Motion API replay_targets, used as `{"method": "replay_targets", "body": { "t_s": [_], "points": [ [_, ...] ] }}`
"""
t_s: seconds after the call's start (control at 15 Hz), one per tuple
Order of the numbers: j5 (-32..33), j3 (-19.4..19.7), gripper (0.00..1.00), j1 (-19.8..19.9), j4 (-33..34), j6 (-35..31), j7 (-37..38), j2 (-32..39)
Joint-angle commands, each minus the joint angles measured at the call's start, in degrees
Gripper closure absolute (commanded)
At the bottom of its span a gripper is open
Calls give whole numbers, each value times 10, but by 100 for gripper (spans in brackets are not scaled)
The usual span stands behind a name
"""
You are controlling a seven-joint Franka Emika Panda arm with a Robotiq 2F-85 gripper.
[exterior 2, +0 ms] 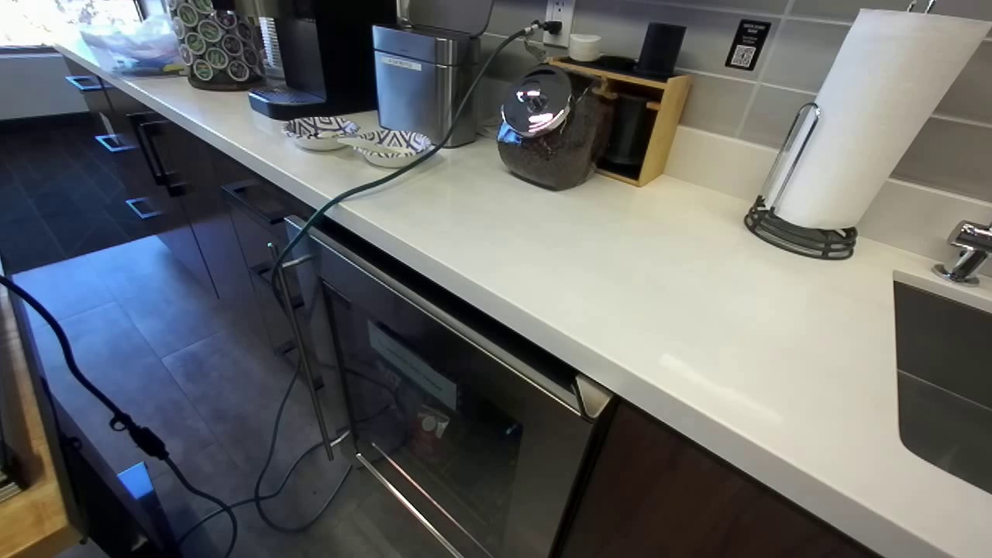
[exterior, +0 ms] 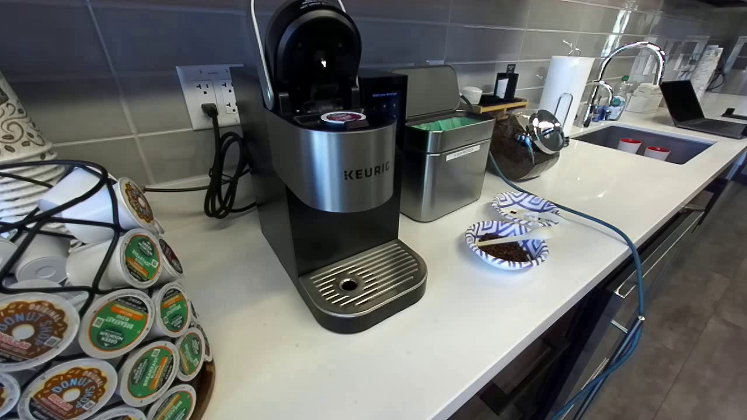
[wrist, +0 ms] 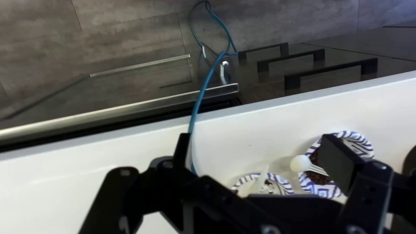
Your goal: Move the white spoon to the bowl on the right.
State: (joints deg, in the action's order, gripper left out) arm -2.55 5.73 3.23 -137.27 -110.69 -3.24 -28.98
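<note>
A white spoon (exterior: 513, 238) lies across a blue-and-white patterned bowl (exterior: 510, 265) of coffee beans, its round end sticking out past the rim. In the wrist view the spoon's round end (wrist: 300, 163) shows, and the rest of its handle is hidden behind a finger. A second patterned bowl (exterior: 525, 200) stands beside it, holding another white utensil (wrist: 261, 179) and a few dark beans. Both the bean bowl (exterior 2: 318, 143) and the second bowl (exterior 2: 394, 160) show from the sink side. My gripper (wrist: 260, 152) is open and empty, above the counter near the bowls. It is out of both exterior views.
A coffee maker (exterior: 338, 169) and a steel bin (exterior: 446, 175) stand behind the bowls. A bean jar (exterior 2: 550, 147) is by the wall. A blue cable (exterior: 613, 227) crosses the counter past the second bowl and hangs over the front edge. A rack of coffee pods (exterior: 117, 324) stands farther along.
</note>
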Motion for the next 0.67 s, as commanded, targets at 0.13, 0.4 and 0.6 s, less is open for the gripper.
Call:
{"method": "replay_targets", "body": {
  "t_s": [0.13,0.4,0.6],
  "points": [
    [-16,-73,0,-82,-41,-151,-41,51],
    [42,-125,0,-110,-20,-251,-57,152],
    [103,-135,0,-107,19,-277,-92,231]
  ]
}}
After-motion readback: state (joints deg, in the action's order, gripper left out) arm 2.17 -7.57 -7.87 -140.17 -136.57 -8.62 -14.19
